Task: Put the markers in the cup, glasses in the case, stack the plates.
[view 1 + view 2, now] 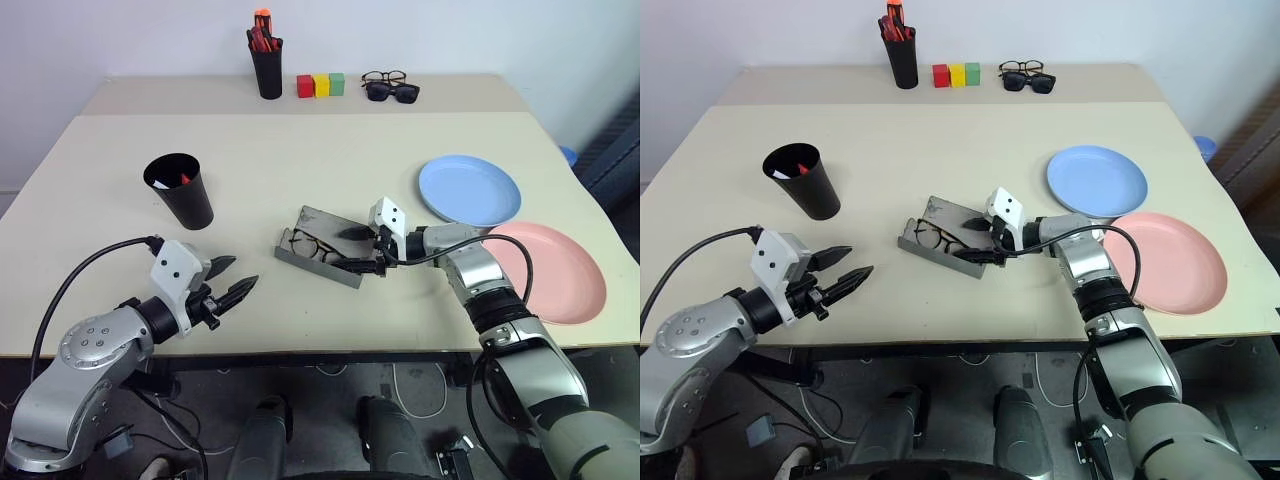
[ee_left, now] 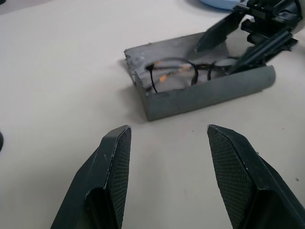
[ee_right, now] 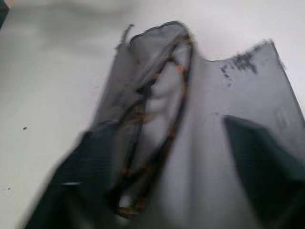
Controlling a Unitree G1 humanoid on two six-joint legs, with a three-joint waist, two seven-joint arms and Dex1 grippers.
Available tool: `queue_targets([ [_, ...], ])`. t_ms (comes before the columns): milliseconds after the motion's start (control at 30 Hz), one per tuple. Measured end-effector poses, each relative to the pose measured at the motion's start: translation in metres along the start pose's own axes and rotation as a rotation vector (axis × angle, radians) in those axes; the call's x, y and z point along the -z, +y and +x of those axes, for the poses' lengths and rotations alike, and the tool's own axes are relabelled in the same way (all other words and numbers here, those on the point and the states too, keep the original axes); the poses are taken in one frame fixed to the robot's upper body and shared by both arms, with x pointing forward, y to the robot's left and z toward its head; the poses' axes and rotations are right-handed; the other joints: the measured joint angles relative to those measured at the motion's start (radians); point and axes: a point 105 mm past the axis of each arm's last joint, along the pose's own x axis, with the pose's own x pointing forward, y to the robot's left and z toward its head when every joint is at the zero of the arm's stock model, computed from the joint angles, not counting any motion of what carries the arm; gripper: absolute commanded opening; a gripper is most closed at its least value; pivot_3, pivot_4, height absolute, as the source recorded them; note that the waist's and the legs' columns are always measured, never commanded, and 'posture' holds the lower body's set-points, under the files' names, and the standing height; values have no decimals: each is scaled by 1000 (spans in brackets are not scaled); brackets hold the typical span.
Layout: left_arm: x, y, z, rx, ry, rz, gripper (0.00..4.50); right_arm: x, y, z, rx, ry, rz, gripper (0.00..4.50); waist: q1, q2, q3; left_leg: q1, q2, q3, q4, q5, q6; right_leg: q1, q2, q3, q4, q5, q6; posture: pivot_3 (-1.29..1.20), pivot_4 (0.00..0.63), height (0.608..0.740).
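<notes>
The grey case (image 1: 318, 262) lies open mid-table with the thin black-framed glasses (image 1: 308, 243) resting inside it. My right gripper (image 1: 350, 250) is open at the case's right end, one finger over the lid and one along the front wall, with nothing in its grip. Near the front edge my left gripper (image 1: 243, 272) is open and empty, pointing toward the case (image 2: 209, 93). The black cup (image 1: 182, 195) stands at the left with a red marker end (image 1: 185, 180) showing inside. The light blue plate (image 1: 470, 190) and the pink plate (image 1: 560, 272) lie side by side at the right.
At the back edge stand a black pen holder (image 1: 267, 70) with red and orange pens, three coloured blocks (image 1: 320, 85) and two more pairs of glasses (image 1: 392, 88). The grey case lies between the cup and the plates.
</notes>
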Motion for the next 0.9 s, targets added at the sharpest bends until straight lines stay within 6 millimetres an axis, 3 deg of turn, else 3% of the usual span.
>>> queue_targets([
  [67, -6, 1, 2, 7, -19, -1, 2568, -6, 0, -4, 10, -44, 30, 3963, 2, 0, 0, 0, 0, 0, 0, 0, 0, 0, 0, 0, 0, 0, 0, 0, 150, 740],
  [167, -23, 9, 8, 10, -71, -7, 2568, -33, 2, -21, 20, -159, 66, 3963, 9, 0, 0, -1, 0, 0, 2, 0, 0, 1, 0, 0, 0, 0, 0, 0, 150, 740],
  [267, -34, 24, 12, -12, -99, -24, 1208, -57, 2, -45, 67, -249, 66, 4012, 7, 0, 0, 0, 0, 0, 2, 0, 0, 1, 0, 0, 0, 0, 0, 0, 150, 740],
  [367, -42, 41, 18, -29, -107, -31, 56, -65, -2, -66, 171, -308, 88, 4012, 6, 0, 0, 0, 0, 0, 1, 0, 0, 1, 0, 0, 0, 0, 0, 0, 150, 740],
  [500, -56, 52, 29, -21, -133, -31, 56, -56, 10, -87, 228, -290, 144, 4012, 8, 0, 0, -2, 0, 0, 1, 0, 0, 0, 0, 0, -2, -1, 1, 0, 150, 740],
  [700, -51, 54, 45, 47, -81, -26, 56, -11, 55, -88, 158, -157, 294, 4012, 6, 0, 0, -3, 0, 0, 1, 0, 1, -1, 0, 0, -1, -1, 2, 0, 150, 740],
  [900, -76, 70, 90, 56, 1, 166, 56, 5, 75, -80, 160, -131, 348, 4012, 12, -3, 0, -4, 0, 0, 3, 0, 0, 1, -1, -1, -4, -1, 2, 0, 150, 740],
])
